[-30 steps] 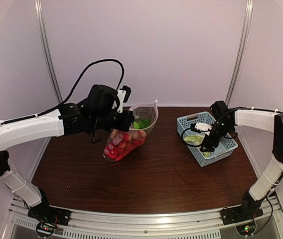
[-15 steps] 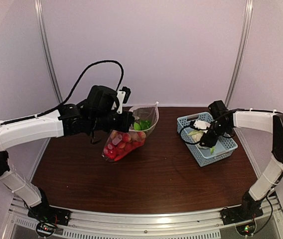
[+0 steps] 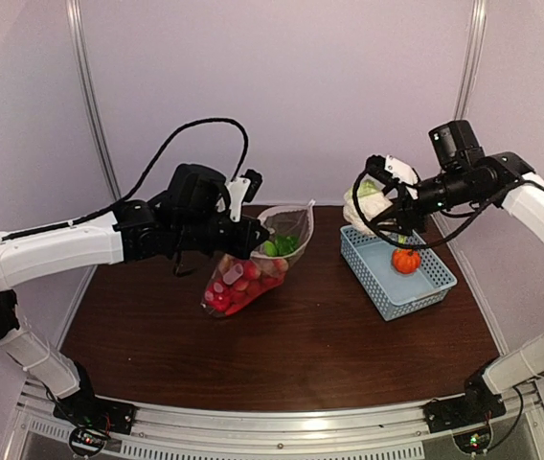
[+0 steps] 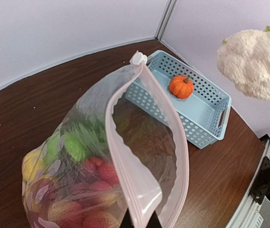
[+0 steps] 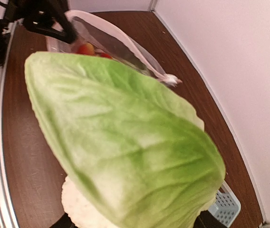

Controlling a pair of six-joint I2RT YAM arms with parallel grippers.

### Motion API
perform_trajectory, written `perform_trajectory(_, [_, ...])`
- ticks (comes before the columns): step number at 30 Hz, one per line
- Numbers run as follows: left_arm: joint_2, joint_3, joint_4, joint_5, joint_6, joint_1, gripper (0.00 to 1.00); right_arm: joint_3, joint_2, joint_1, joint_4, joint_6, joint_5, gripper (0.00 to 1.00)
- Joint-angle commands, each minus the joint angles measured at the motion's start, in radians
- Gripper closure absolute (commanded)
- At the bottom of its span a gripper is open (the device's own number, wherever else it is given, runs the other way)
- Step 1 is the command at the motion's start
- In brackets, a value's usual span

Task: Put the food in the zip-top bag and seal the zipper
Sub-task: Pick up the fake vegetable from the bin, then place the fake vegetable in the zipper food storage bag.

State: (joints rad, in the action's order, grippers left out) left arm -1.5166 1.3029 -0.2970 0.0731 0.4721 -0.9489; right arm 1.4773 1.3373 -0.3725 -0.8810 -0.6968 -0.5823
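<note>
Left fingers are pressed together on the bag rim, pinching it. My read is that this holds the mouth up and gaping so food can drop in. The bag sits left of the basket, well apart from it. Its bottom is on the worktop and its rim hangs from the pinch. Red, yellow and green food is already inside.

The bag's long axis leans, running from its bottom up to the mouth. The mouth faces up and toward the basket side. The zipper is unsealed, its two strips bowed apart, with the white slider at the end nearest the basket.

Right fingers are clamped on the cauliflower, which is in the air above the basket's far left corner on the side toward the bag. It looks like it is being carried over for the drop. Its pale head is turned toward the bag and the green leaf faces back at the wrist.

A pumpkin lies in the basket, not yet bagged. The seal comes last.
</note>
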Motion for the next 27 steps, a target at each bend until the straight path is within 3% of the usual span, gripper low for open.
perform_trajectory(1, [-0.005,0.021,0.114,-0.167,-0.024,0.001,1.0,0.068,0.034,-0.152,-0.097,-0.065,-0.144,0.45])
perform_trajectory(8, [0.012,0.002,0.145,-0.299,-0.012,0.002,1.0,0.242,0.142,-0.278,-0.051,-0.021,-0.242,0.46])
perform_trajectory(19, [0.095,-0.037,0.152,-0.373,0.005,0.001,1.0,0.198,0.236,-0.323,0.013,-0.168,-0.161,0.47])
perform_trajectory(27, [0.155,-0.055,0.114,-0.241,0.028,0.005,1.0,0.184,0.287,-0.426,-0.08,-0.354,0.003,0.47])
